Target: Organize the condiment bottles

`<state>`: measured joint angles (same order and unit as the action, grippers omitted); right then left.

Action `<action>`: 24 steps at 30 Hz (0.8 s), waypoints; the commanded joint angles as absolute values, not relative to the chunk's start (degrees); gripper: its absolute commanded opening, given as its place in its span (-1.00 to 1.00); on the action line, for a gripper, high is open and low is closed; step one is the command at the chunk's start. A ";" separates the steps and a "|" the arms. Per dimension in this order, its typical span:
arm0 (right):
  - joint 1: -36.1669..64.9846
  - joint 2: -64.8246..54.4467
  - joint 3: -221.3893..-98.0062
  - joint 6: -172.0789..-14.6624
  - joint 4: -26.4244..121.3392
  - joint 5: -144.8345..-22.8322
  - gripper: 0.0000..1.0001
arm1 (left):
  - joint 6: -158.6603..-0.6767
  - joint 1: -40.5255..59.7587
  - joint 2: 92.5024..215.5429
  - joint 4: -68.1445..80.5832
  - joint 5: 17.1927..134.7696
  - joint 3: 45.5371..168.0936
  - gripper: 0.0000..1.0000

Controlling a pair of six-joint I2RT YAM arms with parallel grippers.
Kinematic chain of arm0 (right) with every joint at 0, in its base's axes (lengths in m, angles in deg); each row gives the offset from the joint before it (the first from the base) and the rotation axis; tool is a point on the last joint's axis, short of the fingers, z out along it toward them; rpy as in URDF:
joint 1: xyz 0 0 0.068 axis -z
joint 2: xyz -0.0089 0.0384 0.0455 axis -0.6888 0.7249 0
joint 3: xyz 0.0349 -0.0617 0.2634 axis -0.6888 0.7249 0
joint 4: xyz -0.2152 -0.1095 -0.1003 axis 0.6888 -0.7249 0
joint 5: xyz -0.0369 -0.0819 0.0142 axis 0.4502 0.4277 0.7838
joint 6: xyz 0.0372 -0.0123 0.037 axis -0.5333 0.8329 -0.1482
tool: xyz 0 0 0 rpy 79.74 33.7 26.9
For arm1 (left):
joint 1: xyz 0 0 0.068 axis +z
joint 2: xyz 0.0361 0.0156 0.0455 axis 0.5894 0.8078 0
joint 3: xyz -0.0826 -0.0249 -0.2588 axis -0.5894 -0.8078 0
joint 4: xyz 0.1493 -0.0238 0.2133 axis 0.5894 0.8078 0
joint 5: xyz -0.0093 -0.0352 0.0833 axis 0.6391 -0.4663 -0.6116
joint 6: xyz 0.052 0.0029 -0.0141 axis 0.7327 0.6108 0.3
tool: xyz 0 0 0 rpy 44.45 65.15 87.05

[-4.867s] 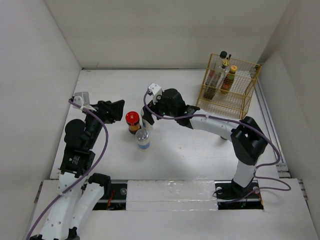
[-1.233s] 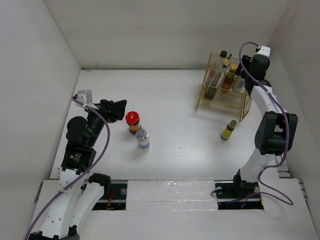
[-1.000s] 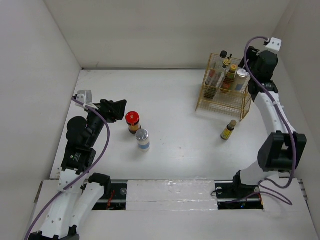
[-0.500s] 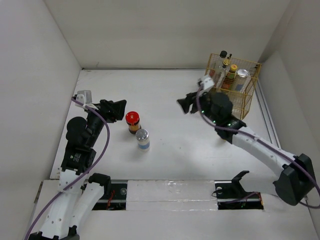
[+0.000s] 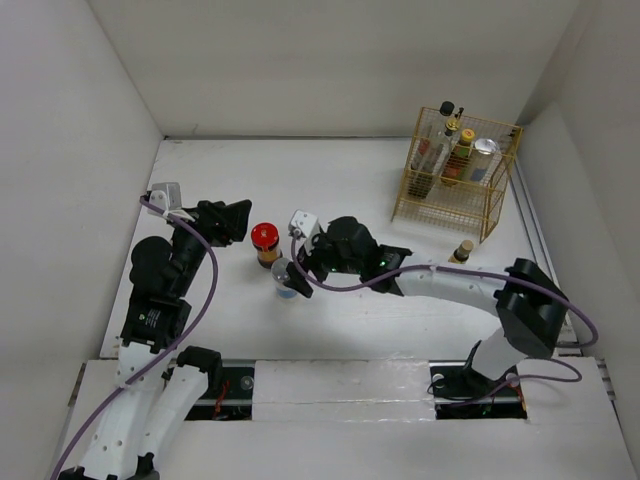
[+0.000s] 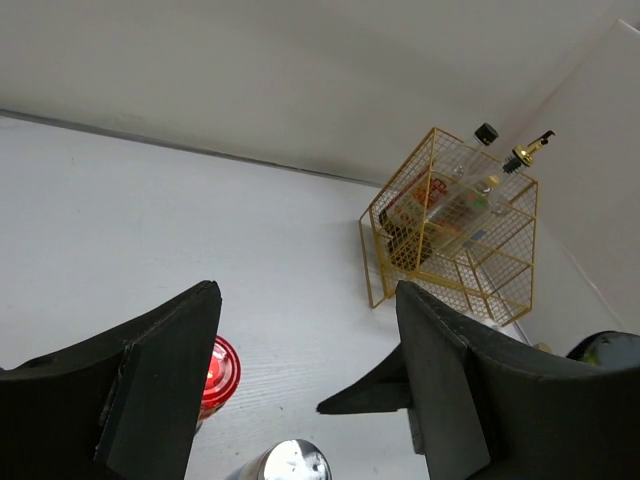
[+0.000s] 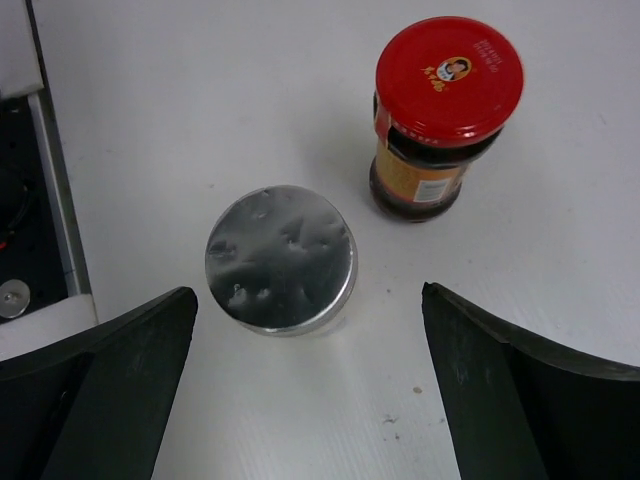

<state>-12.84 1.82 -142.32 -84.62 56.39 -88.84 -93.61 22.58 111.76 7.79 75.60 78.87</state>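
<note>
Silver-capped shaker (image 7: 281,258): upright, left of centre toward the tabletop's near edge, just beside red-lidded jar (image 7: 447,110). Probably light, rigid, slick; grip its body below the cap. Your right gripper (image 7: 309,291) brackets it, spread, empty; left gripper (image 6: 308,290) spread.

Red-lidded jar (image 7: 441,120) beside silver-capped shaker (image 7: 281,259), both upright

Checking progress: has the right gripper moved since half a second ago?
Yes. The right gripper has swung left, away from the yellow basket, and now hovers open over the silver-capped shaker.
</note>
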 commanded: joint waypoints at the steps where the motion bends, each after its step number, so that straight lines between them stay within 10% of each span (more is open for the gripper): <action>1: -14.12 5.47 -148.29 -81.90 56.32 -91.30 1.00 | -93.31 22.23 110.78 5.77 75.45 79.65 0.32; 6: -14.12 10.40 -151.73 -82.59 58.50 -89.83 0.93 | -93.31 22.23 110.78 5.77 75.45 79.65 0.32; 12: -14.12 10.59 -151.56 -85.50 64.49 -89.29 -0.25 | -93.31 22.23 111.31 5.77 75.98 79.65 0.32; 24: 7.83 -14.98 -145.41 -91.56 65.02 -72.77 -0.39 | -93.31 22.23 110.79 5.77 76.51 79.12 0.32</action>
